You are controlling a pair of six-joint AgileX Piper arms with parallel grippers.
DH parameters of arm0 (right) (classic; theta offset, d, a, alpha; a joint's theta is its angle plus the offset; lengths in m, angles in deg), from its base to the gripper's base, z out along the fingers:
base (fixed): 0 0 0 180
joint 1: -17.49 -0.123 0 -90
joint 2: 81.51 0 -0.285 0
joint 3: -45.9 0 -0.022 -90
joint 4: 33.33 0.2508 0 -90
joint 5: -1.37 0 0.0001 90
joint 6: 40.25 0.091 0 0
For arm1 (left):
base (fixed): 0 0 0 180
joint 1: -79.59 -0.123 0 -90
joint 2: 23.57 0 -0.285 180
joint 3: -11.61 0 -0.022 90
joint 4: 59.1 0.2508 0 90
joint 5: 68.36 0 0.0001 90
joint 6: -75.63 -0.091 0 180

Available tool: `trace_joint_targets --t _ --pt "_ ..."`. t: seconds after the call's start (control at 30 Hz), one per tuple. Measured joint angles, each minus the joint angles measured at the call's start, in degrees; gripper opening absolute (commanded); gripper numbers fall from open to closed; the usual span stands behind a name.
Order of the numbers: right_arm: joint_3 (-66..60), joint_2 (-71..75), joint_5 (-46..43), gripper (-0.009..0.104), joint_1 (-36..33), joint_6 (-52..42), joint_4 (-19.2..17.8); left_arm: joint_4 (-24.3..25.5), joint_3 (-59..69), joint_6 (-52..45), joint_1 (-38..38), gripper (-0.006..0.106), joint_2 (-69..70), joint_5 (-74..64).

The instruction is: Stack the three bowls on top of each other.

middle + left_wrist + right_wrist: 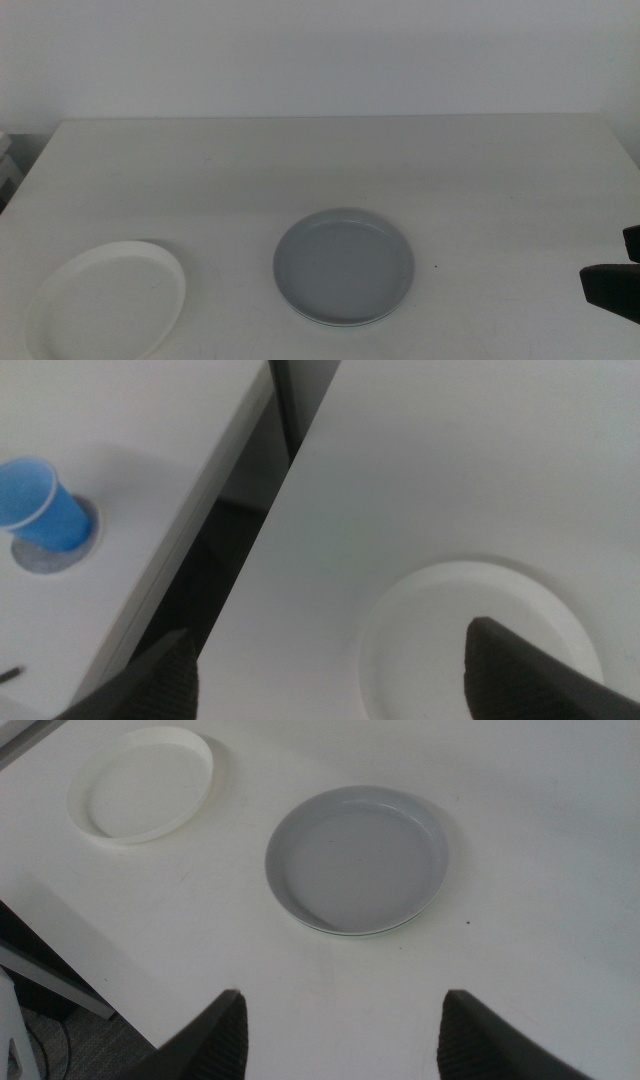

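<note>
The grey-blue bowl [344,266] sits on the white table, front of centre; it also shows in the right wrist view [357,858]. A thin pale-green edge shows under its near rim, so the mint green bowl seems to lie beneath it, otherwise hidden. The white bowl [105,300] stands alone at the front left, also in the right wrist view [140,785] and the left wrist view [480,640]. My right gripper [610,285] waits at the right edge, open and empty [340,1030]. My left gripper [340,670] is open and empty above the white bowl's side, out of the middle view.
The table [320,160] ends at a left edge with a dark gap [250,510] beside it. Beyond the gap a second white surface holds a blue cup [45,510]. The table's near edge shows in the right wrist view [60,950].
</note>
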State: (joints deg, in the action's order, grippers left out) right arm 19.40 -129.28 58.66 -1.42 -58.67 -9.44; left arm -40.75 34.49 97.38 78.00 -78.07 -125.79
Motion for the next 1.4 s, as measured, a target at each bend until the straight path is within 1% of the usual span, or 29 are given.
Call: trace_joint_targets --t 0.17,0.47,0.57,0.7,0.8,0.87,0.97,1.07,1.17,1.4 --pt "0.0 0.0 0.0 0.049 0.0 0.0 0.0 -0.3 -2.9 -0.1 0.0 0.089 -5.3 -1.5" --pt "0.0 0.0 0.0 0.049 0.0 0.0 0.0 -0.3 -2.4 0.2 0.0 0.089 -10.9 -0.7" --pt "0.0 0.0 0.0 0.049 0.0 0.0 0.0 -1.1 -2.1 0.6 0.0 0.089 -13.4 1.0" --pt "0.0 0.0 0.0 0.049 0.0 0.0 0.0 -4.6 -2.1 -1.9 0.0 0.089 -16.2 2.9" --pt "0.0 0.0 0.0 0.049 0.0 0.0 0.0 -8.9 -2.1 -9.0 -0.6 0.089 -18.0 5.0" --pt "0.0 0.0 0.0 0.049 0.0 0.0 0.0 -13.0 -2.1 -14.0 -2.5 0.089 -19.2 6.4" --pt "0.0 0.0 0.0 0.049 0.0 0.0 0.0 -16.8 -2.1 -18.8 -6.0 0.089 -21.5 7.3" --pt "0.0 0.0 0.0 0.049 0.0 0.0 0.0 -18.3 -2.1 -21.8 -9.0 0.089 -24.3 7.7" --pt "0.0 0.0 0.0 0.049 0.0 0.0 0.0 -18.3 -2.1 -23.8 -10.9 0.089 -27.7 8.3" --pt "0.0 0.0 0.0 0.049 0.0 0.0 0.0 -21.3 -2.1 -27.0 -11.4 0.089 -36.2 9.3"
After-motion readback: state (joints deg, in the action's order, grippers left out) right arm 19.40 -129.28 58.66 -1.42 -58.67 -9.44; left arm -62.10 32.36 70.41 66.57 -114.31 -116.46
